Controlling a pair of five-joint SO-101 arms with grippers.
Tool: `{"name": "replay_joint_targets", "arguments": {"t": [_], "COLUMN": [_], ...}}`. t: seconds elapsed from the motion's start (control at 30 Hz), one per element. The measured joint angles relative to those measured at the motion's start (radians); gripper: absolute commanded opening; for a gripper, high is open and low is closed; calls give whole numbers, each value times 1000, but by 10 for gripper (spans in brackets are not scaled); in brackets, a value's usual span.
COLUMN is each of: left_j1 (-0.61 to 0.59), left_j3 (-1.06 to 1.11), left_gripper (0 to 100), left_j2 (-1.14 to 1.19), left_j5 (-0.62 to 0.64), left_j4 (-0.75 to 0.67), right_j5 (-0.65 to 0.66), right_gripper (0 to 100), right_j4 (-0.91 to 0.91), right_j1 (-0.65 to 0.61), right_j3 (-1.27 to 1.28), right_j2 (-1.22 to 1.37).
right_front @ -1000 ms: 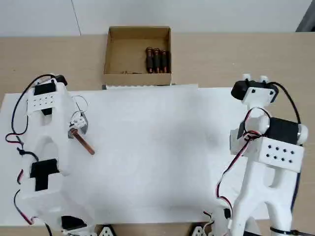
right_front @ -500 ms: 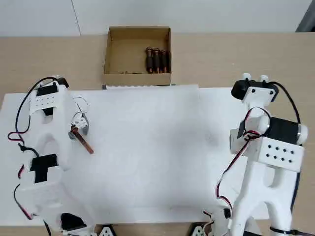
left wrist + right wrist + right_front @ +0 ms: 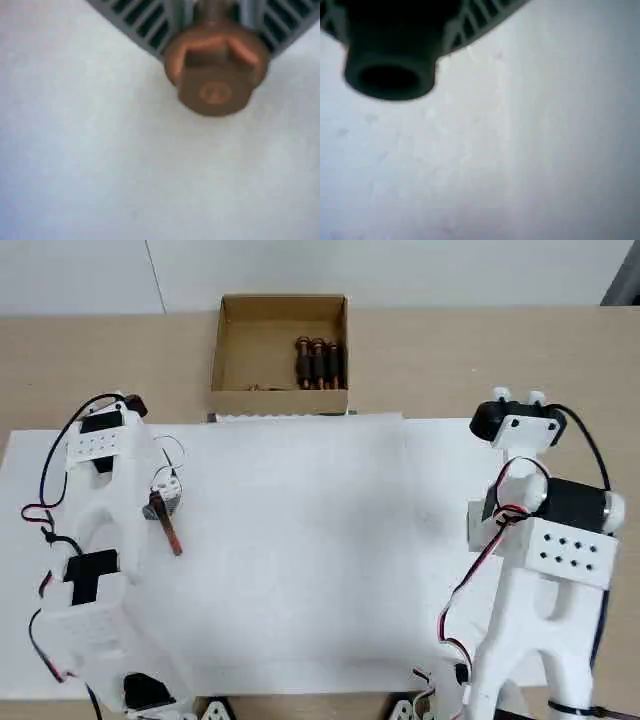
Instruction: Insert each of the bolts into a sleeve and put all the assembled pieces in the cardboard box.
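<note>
My left gripper [image 3: 158,504] is shut on a copper bolt [image 3: 168,528] near the left edge of the white mat. The shaft slants down toward the table front. In the left wrist view the bolt's hex head [image 3: 215,75] faces the camera, just below the grey ribbed fingers [image 3: 135,25]. My right gripper [image 3: 395,20] is shut on a black sleeve [image 3: 390,75], whose open end hangs above the mat. The right arm [image 3: 540,530] stands at the mat's right side. Three assembled pieces [image 3: 318,362] lie side by side in the cardboard box [image 3: 232,350].
The white mat [image 3: 310,540] covers the table between the arms. The box stands just past the mat's far edge, left of centre. Loose cables [image 3: 45,510] hang beside the left arm.
The left arm has shifted slightly to the right. The held bolt has swung from pointing down-right to pointing nearly straight toward the table front. The right arm has kept still.
</note>
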Motion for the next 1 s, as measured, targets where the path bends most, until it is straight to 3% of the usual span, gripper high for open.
{"name": "replay_joint_targets", "arguments": {"t": [0.2, 0.6, 1.0], "left_j1": [34, 247, 282], "left_j3": [11, 11, 11], "left_gripper": [5, 5, 5], "left_j2": [-150, -572, -844], "left_j5": [-2, -15, -206], "left_j4": [31, 97, 166], "right_j5": [0, 0, 0], "right_gripper": [3, 3, 2], "right_j4": [2, 48, 49], "right_j1": [0, 0, 0], "right_j3": [0, -23, -21], "right_j2": [0, -189, -552]}}
